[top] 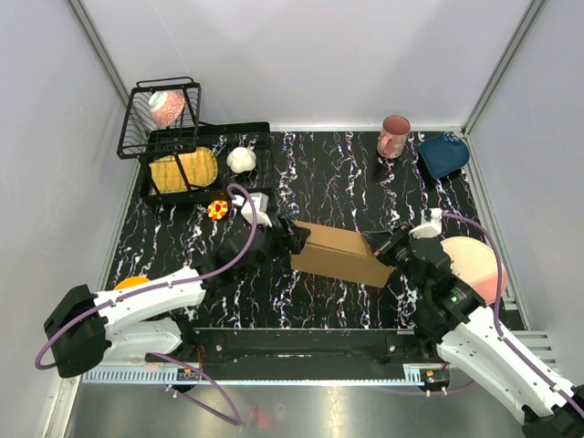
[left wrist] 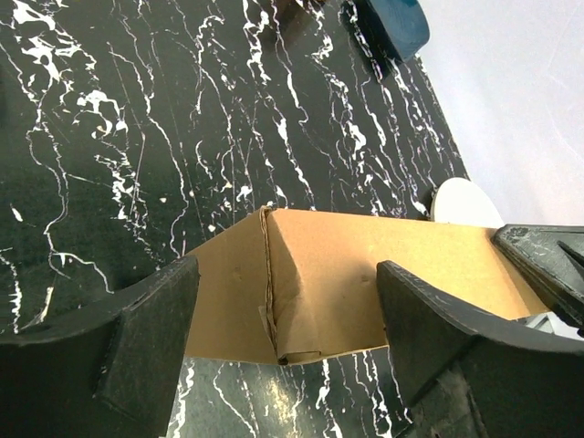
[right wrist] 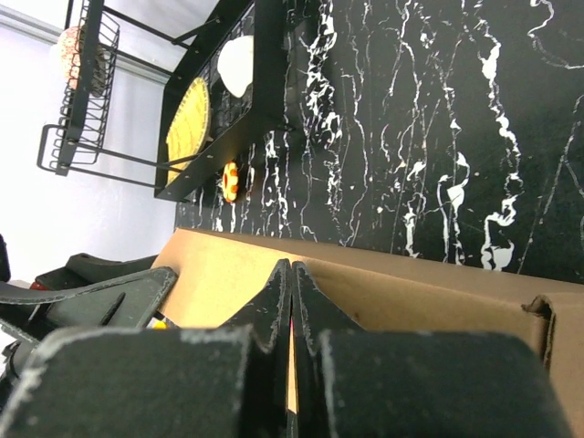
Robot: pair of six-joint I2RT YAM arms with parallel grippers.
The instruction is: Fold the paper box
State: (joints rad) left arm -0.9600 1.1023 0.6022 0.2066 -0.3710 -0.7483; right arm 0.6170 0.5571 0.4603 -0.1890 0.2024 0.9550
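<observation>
Plain brown corrugated cardboard box (top: 339,254) central on black marbled table (top: 347,173), long axis left-to-right | left gripper (top: 294,239) spread wide, straddling its left end | right gripper (top: 383,245) pressed together at right end, nothing visibly pinched

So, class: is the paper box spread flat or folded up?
Folded up: the paper box stands as a raised block with top and side faces, and the left wrist view shows two panels meeting at a corner.

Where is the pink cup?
In the top view, the pink cup stands at the far edge of the table, right of centre, just left of the dark blue dish.
</observation>
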